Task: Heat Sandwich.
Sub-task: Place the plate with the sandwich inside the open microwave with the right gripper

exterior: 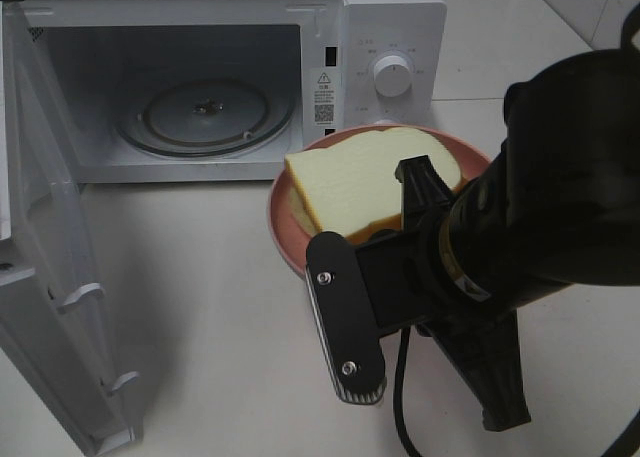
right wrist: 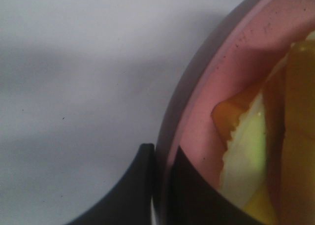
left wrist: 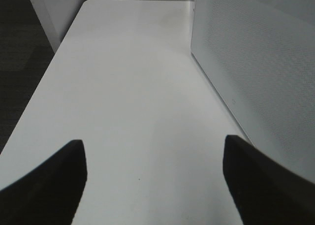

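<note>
My right gripper (right wrist: 162, 153) is clenched on the rim of the pink plate (exterior: 280, 232), with the sandwich (exterior: 365, 182) on it, centre right. I should carry it level and slowly toward the turntable (exterior: 205, 112) in the open microwave (exterior: 395, 37), upper left. The left gripper (left wrist: 155, 171) hangs released.

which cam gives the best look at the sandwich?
Exterior high: the sandwich lies on the pink plate, top slice mostly in sight. Right wrist gives only a blurred close-up of its edge. Left wrist shows none of it.
</note>
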`<action>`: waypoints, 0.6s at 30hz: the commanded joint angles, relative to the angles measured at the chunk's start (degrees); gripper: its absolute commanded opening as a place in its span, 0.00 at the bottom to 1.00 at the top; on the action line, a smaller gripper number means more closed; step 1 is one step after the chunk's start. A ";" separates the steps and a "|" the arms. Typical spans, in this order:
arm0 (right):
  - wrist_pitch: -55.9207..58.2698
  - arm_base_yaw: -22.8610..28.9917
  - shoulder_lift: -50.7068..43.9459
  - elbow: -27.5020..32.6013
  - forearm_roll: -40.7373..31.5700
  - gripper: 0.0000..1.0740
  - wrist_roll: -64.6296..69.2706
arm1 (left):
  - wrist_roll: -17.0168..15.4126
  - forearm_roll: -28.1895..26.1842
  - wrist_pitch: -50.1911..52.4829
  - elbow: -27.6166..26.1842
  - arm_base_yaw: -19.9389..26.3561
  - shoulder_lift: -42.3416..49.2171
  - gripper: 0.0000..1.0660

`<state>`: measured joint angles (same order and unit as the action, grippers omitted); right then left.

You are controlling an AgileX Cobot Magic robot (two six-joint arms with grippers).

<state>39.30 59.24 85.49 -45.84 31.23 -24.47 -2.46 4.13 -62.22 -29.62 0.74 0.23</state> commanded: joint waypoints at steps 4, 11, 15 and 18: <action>-6.53 0.23 -0.17 0.23 1.66 0.00 -9.11 | -0.06 0.23 1.03 0.17 0.06 0.97 0.69; -9.34 0.23 1.89 0.23 -2.18 0.00 -20.80 | -0.06 0.23 1.03 0.17 0.06 0.97 0.69; -10.08 0.06 3.09 -0.23 -2.92 0.00 -21.08 | -0.06 0.23 1.03 0.17 0.06 0.97 0.69; -10.20 0.06 4.24 -1.66 -2.92 0.00 -21.08 | -0.06 0.23 1.03 0.17 0.06 0.97 0.69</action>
<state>30.65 59.36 89.55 -46.24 27.22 -44.63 -2.46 4.13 -62.22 -29.62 0.74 0.23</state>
